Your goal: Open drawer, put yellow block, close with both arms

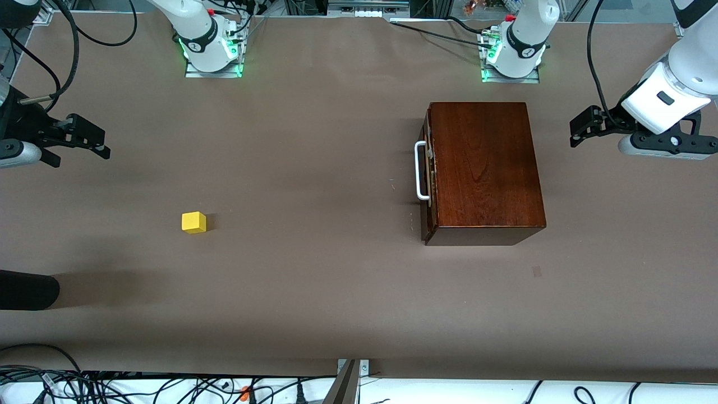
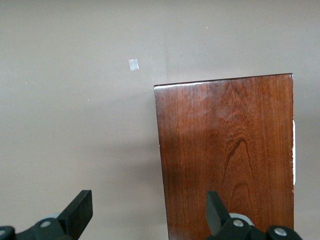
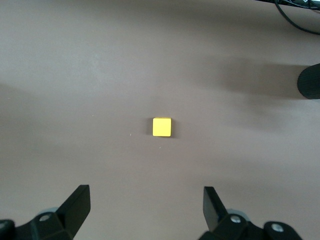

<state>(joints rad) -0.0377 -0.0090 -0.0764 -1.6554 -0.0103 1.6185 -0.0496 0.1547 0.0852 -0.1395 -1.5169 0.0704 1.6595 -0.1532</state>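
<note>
The dark reddish-brown wooden box stands toward the left arm's end of the table. Its drawer is shut, and the white bar handle faces the right arm's end. The yellow block lies on the brown table toward the right arm's end, well apart from the box. My left gripper hangs open and empty beside the box, away from the handle. In the left wrist view that gripper spans the edge of the box top. My right gripper hangs open over the table's end. From its wrist, the right gripper is short of the block.
A black rounded object reaches in from the table's edge at the right arm's end, nearer the front camera than the block. A small grey patch marks the table near the box. Cables run along the front edge.
</note>
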